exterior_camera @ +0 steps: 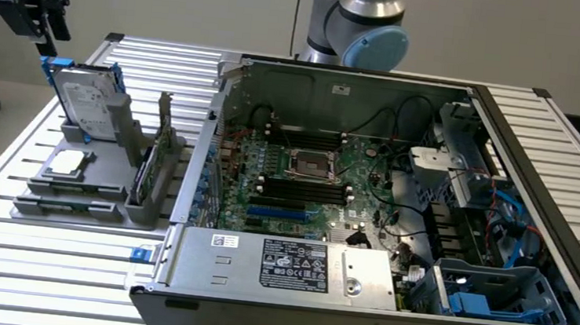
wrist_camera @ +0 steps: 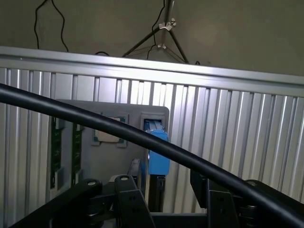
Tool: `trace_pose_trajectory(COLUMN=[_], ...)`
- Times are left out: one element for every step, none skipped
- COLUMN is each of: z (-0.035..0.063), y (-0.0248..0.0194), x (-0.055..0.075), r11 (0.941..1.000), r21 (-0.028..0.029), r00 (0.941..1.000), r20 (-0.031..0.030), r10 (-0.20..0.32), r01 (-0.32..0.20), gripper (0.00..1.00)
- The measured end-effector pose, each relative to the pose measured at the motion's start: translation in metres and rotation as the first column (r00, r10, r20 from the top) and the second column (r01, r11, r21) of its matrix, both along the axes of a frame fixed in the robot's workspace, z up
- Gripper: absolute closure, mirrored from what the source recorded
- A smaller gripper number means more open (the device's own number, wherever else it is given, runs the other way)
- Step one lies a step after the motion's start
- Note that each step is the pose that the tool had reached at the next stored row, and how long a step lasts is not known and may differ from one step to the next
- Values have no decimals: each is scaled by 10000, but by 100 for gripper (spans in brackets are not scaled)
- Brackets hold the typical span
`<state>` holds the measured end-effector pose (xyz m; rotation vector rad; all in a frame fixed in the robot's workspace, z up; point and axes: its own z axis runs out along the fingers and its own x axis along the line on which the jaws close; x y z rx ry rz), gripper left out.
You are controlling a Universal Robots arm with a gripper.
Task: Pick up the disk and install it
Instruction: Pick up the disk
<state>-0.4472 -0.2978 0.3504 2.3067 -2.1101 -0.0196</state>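
Note:
The disk [exterior_camera: 87, 101], a silver-grey drive with a white label in a blue carrier, stands on edge in the grey holder [exterior_camera: 88, 192] at the exterior view's left. My gripper [exterior_camera: 49, 29] hangs just above its upper end, apart from it. In the wrist view the disk's blue carrier edge [wrist_camera: 157, 149] lies below and between the two black fingers [wrist_camera: 128, 199]. My gripper [wrist_camera: 173, 206] is open with nothing in it. A black cable [wrist_camera: 142, 137] crosses in front of the holder.
The holder also carries a small silver chip [exterior_camera: 67, 162] and an upright card [exterior_camera: 148, 167]. An open computer case [exterior_camera: 373, 178] fills the slatted table's [exterior_camera: 39, 267] middle and right, with blue caddies [exterior_camera: 494, 295] in its near right corner. The arm's base [exterior_camera: 360, 23] rises behind the case.

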Motion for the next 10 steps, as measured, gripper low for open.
trace_pose_trajectory(z=[-18, -36, -54, -72, -91, -109, -127, -145, -163, -182], y=[-4, -9, -13, -18, -23, -28, -33, -39, -44, -49], x=[0, 0, 0, 0, 0, 0, 0, 0, 0, 0], r11=[10000, 10000, 10000, 10000, 10000, 10000, 10000, 10000, 10000, 10000], r21=[0, 0, 0, 0, 0, 0, 0, 0, 0, 1], r00=[10000, 10000, 10000, 10000, 10000, 10000, 10000, 10000, 10000, 10000], r20=[0, 0, 0, 1, 0, 0, -1, 0, 0, 1], r10=[3, 6, 10, 14, 20, 26, 31, 37, 43, 49], r01=[-3, -6, -10, -14, -20, -26, -31, -37, -43, -49], gripper=[46, 46, 46, 46, 46, 46, 46, 46, 46, 46])
